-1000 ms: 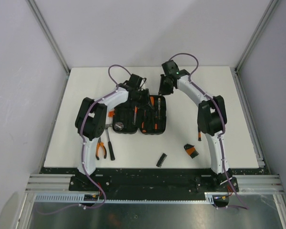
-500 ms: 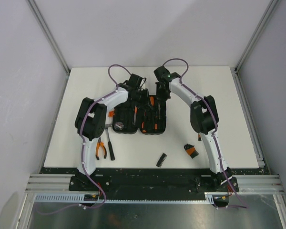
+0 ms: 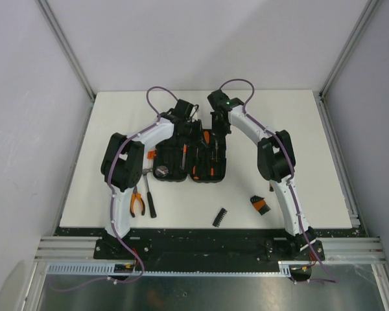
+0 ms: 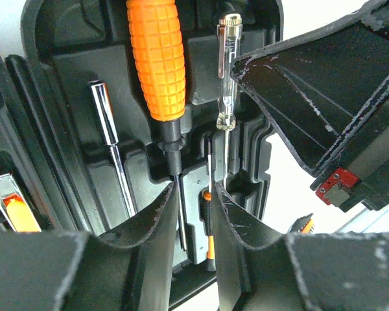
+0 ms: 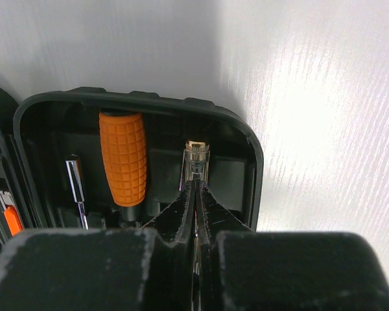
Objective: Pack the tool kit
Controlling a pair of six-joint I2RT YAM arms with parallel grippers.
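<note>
Two arms meet over the open black hinged plastic tool case (image 3: 207,179), which lies mid-bench (image 3: 292,116). The right gripper (image 5: 196,184) has its fingers pressed together on the clear-handled tester screwdriver (image 5: 196,159), at its slot by the case's right wall. The left gripper (image 4: 196,194) has its fingers slightly spread astride the shaft of the orange-handled screwdriver (image 4: 157,58), clamping nothing that shows. Seating the tester looks like the step in hand. Next it wants pressing home, then release. Orange-handled pliers (image 3: 137,202) and a black bit strip (image 3: 219,217) lie loose nearby.

Right tool (image 5: 196,191) swung left over tool kit (image 5: 247,152), pinched shut on clear tester (image 5: 196,161).
</note>
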